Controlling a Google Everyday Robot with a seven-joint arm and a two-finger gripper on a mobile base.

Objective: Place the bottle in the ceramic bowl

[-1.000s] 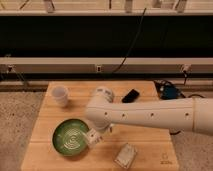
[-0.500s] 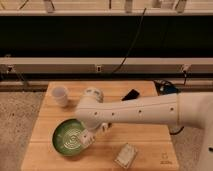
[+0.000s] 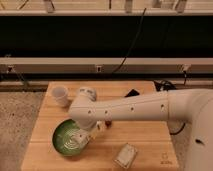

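Gripper point(image 3: 82, 136) sat lower left of frame over the round green ceramic bowl point(image 3: 62, 135), fingers pinched on the whitish boxy bottle point(image 3: 77, 140), which hung inside the bowl's rim.

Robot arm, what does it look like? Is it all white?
Mostly white. The arm is a thick, smooth tube with a few small dark dots along its side and a rounded elbow. At its end, over the green bowl, sits the small whitish claw. A black cable hangs near the arm's big white shoulder.
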